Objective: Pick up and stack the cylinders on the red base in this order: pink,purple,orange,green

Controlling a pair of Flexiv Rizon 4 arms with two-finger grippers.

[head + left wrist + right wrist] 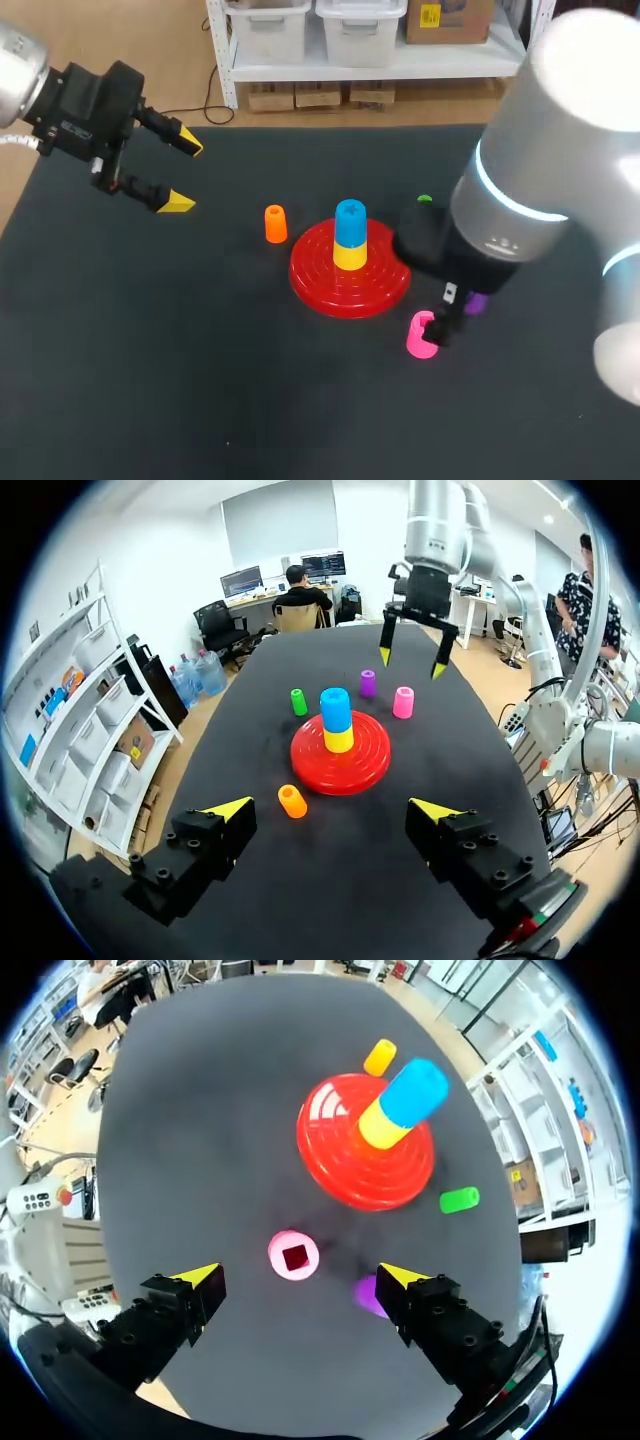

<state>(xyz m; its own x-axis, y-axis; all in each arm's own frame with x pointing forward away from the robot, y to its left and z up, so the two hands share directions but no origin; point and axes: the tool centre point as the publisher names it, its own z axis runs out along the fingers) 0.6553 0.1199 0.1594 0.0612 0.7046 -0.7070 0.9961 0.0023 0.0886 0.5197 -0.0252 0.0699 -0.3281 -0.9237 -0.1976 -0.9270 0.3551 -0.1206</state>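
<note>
Purple cylinder [477, 304] mostly behind right arm [520, 190]

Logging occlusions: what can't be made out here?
Head view: the right arm hides the tips of the right gripper; only slivers of the purple cylinder and green cylinder show.
Right wrist view: the right gripper partly covers the purple cylinder.
Everywhere: the blue piece and yellow piece cover the red base's centre.

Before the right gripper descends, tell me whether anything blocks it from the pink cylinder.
Nothing visible does. The pink cylinder stands uncovered ahead of the open right gripper; the purple cylinder sits off to the side, by one finger.
</note>
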